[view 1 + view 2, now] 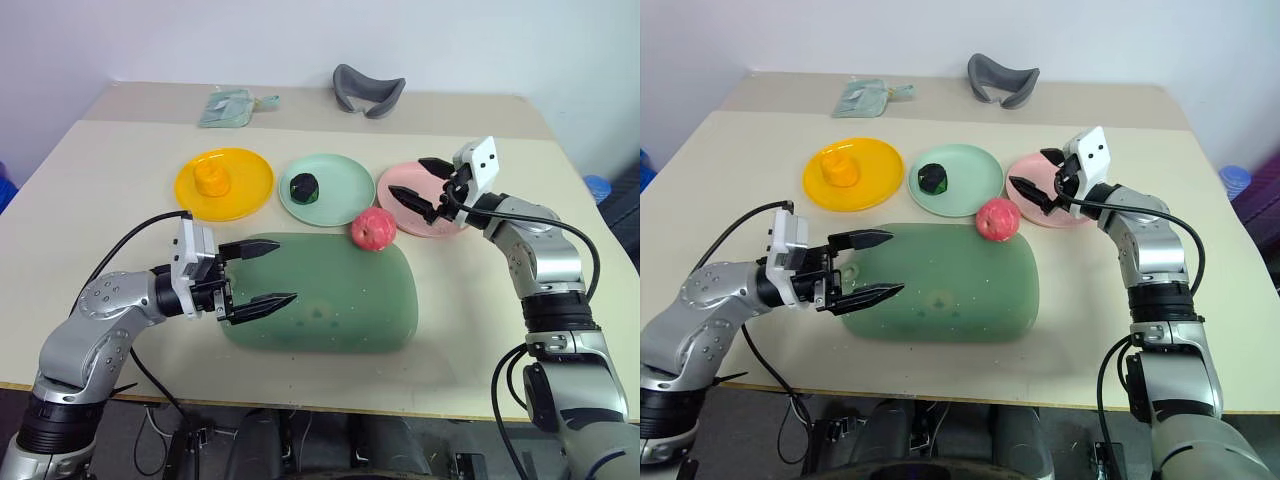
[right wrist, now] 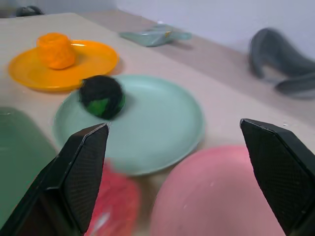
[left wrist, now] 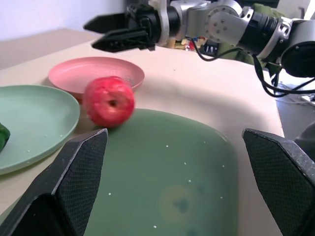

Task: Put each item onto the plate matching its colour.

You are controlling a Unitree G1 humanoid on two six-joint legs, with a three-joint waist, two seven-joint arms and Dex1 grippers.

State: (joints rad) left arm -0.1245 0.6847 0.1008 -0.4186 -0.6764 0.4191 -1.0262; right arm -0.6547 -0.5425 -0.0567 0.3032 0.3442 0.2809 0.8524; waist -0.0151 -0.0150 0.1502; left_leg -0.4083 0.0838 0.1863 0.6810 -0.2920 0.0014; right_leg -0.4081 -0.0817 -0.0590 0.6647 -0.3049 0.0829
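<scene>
Orange lump point(image 1: 210, 177) sits on the yellow plate point(image 1: 247, 186), the dark lump point(image 1: 303, 186) on the mint plate point(image 1: 345, 180). Left gripper point(image 1: 262, 277) hovers spread wide, empty, over the green mat point(image 1: 340, 300). The apple point(image 1: 372, 229) rests at the mat's far edge (just short of the pink plate point(image 1: 405, 183)), and over that plate the right gripper point(image 1: 422, 185) hangs wide and empty.

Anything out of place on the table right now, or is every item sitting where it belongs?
One thing: the pink-red apple lies at the far edge of the green mat, between the mint green plate and the pink plate, on neither. The other two items sit on matching plates.
</scene>
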